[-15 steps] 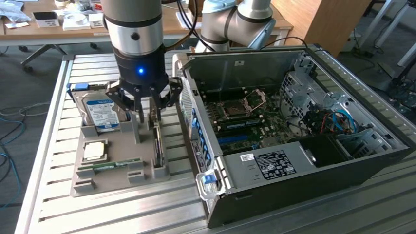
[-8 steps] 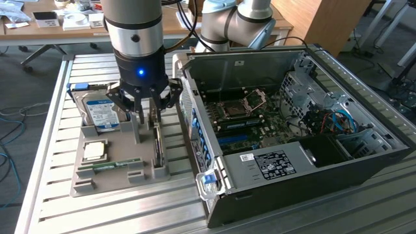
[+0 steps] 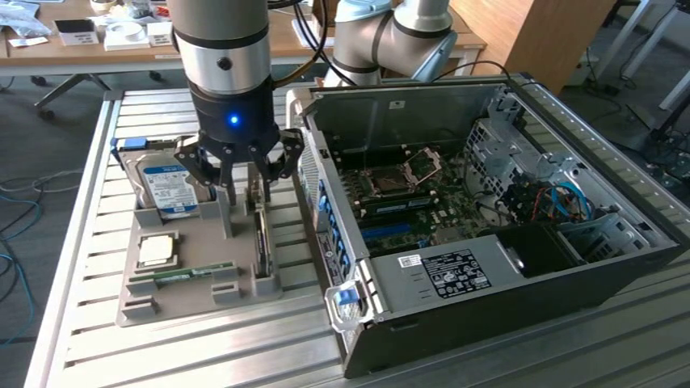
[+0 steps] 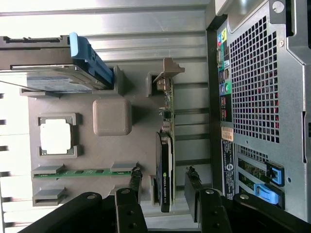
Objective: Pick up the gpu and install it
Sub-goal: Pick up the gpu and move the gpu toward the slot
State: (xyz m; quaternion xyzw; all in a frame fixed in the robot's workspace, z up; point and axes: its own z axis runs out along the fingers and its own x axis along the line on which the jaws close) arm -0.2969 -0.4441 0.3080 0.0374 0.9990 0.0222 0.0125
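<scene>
Your gripper [image 3: 244, 192] hangs, jaws spread, above the gpu [image 3: 262, 246], which stands on edge along the grey tray's [image 3: 183, 305] side nearest the open computer case [image 3: 603, 267] on the slatted table [image 3: 216, 356].

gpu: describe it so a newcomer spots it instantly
Beside the open computer case sits a grey tray. On its side nearest the case the gpu stands on edge, green with a black cooler, unlike the slim RAM stick and labelled hard drive.

Robotics lab — slatted aluminium bench [image 3: 216, 347], opened PC [image 3: 518, 323]
</scene>
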